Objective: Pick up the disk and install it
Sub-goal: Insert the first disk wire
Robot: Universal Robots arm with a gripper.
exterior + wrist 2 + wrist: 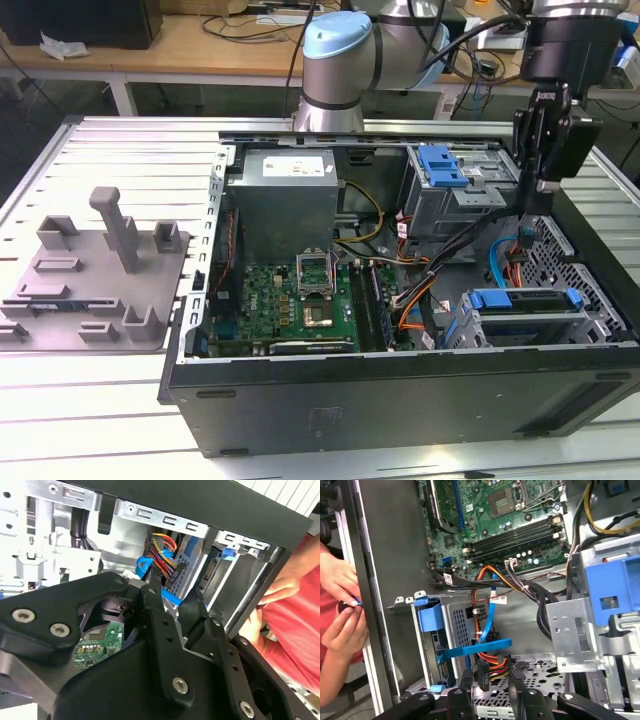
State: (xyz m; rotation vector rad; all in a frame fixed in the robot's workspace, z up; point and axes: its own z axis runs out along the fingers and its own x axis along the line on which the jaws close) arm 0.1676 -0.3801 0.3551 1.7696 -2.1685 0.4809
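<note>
Snag risk likeliest: gripper [532, 195] over the corner bay [415, 645] of the case [400, 385], jaws apart, clamped on nothing. Orange-red power leads [496, 664] and blue data cable [490, 615] showing right between the fingers [466, 680] in the first wrist view. Any descent or closing there judged liable to pinch or drag a lead, maybe unplug it.

Second hazard: person's hands [342, 625] just outside the case wall beside that bay, red sleeve [295, 630] in the second wrist view. Near enough for a bump if swung outward.

As for the disk [525, 320]: standing on edge in the bay at the case's near corner on the exterior view's right, blue bracket [525, 298] on top, below the gripper and apart from it. Looks seated; full latching not tellable. Could jam if pushed while skewed.

Case open, on its side, on slatted metal worktop [120, 400]; board [290, 295] and supply box [285, 195] inside. Grey fixture [100, 280] near the worktop's edge on the exterior view's left. Wooden bench [200, 40] with loose cables behind; lab-type room.
</note>
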